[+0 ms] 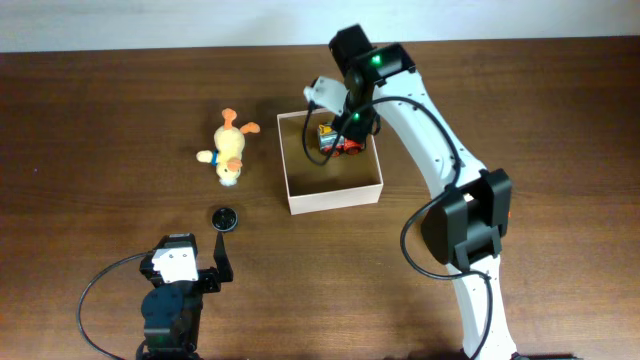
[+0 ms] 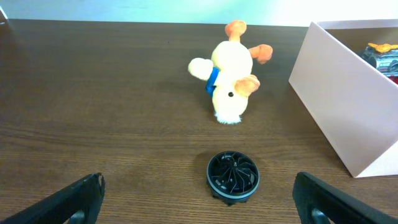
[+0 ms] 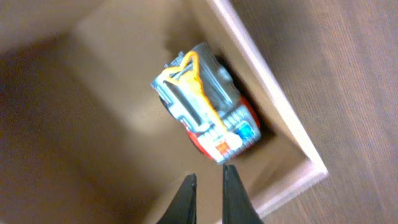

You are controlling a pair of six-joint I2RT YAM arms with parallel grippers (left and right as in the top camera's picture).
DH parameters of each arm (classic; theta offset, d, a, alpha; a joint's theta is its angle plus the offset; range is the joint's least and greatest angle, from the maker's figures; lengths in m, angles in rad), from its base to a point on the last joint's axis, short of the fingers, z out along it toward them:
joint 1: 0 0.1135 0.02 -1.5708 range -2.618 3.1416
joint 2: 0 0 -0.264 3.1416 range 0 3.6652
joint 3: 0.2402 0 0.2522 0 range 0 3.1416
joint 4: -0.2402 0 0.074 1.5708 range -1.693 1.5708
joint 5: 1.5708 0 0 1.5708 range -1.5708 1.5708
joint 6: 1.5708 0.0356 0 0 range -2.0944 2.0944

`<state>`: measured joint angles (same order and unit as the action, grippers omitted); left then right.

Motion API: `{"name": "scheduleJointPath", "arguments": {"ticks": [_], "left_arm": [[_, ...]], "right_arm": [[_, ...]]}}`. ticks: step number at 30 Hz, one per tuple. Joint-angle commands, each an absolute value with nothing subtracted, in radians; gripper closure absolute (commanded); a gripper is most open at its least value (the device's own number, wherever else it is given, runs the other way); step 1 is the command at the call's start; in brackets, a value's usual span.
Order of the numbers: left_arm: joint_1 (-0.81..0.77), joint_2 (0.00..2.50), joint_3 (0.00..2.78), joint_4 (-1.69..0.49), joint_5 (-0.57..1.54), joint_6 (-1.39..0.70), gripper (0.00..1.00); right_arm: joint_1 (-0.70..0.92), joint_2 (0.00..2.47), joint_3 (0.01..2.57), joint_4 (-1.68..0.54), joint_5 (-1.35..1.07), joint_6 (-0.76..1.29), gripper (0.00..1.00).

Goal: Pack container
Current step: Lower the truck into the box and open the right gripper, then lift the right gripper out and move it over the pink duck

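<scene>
The container [image 1: 335, 196], a square cardboard box with white walls and a tan inside, stands mid-table. A grey and red toy car [image 3: 202, 99] with orange trim lies in its far right corner. It also shows in the overhead view [image 1: 336, 142]. My right gripper [image 3: 208, 186] hangs over the box just short of the car, its fingers nearly together and empty. My left gripper [image 2: 199, 208] is wide open and empty near the front edge. A black round toy [image 2: 232, 177] lies just ahead of it. A yellow plush duck [image 2: 230, 78] lies farther back, left of the box.
The box's white wall [image 2: 339, 106] stands at the right of the left wrist view. The duck [image 1: 230, 150] and the black round toy [image 1: 225, 218] lie on bare brown wood left of the box. The right arm reaches over the table's right half.
</scene>
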<state>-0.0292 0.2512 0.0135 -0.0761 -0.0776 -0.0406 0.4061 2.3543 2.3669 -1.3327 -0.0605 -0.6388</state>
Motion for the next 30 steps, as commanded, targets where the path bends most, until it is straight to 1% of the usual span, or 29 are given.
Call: {"name": "scheduleJointPath", "arguments": {"ticks": [1, 3, 4, 7, 8, 9, 10, 15, 20, 25, 30], "left_arm": [[-0.023, 0.247, 0.009, -0.076, -0.067, -0.021, 0.01], [-0.023, 0.247, 0.009, -0.076, -0.067, -0.021, 0.01], [-0.023, 0.247, 0.009, -0.077, -0.067, -0.021, 0.01], [-0.023, 0.247, 0.009, -0.076, -0.067, -0.021, 0.01], [-0.023, 0.247, 0.009, -0.076, -0.067, -0.021, 0.01], [-0.023, 0.247, 0.009, -0.076, -0.067, -0.021, 0.01], [-0.023, 0.247, 0.009, -0.076, -0.067, -0.021, 0.01], [-0.023, 0.247, 0.009, -0.076, -0.067, -0.021, 0.01], [-0.023, 0.247, 0.009, -0.076, -0.067, -0.021, 0.01], [-0.023, 0.247, 0.009, -0.076, -0.067, -0.021, 0.01], [-0.023, 0.247, 0.009, -0.076, -0.067, -0.021, 0.01]], "right_arm": [[0.381, 2.261, 2.49, -1.398, -0.067, -0.421, 0.73], [0.347, 2.249, 2.552, -1.473, -0.067, -0.334, 0.67], [0.326, 2.243, 2.585, -1.518, -0.067, -0.301, 0.59], [0.248, 2.223, 2.666, -1.645, -0.067, -0.235, 0.26], [0.218, 2.215, 2.691, -1.684, -0.067, -0.203, 0.06], [0.189, 2.207, 2.711, -1.699, -0.067, -0.167, 0.01], [0.157, 2.185, 2.712, -1.699, -0.075, -0.131, 0.01], [0.036, 2.099, 2.703, -1.699, -0.077, -0.133, 0.01], [-0.075, 2.012, 2.64, -1.699, -0.066, -0.133, 0.01], [-0.161, 1.888, 2.457, -1.699, -0.061, -0.133, 0.01], [-0.214, 1.758, 2.165, -1.699, -0.017, -0.144, 0.01]]}}
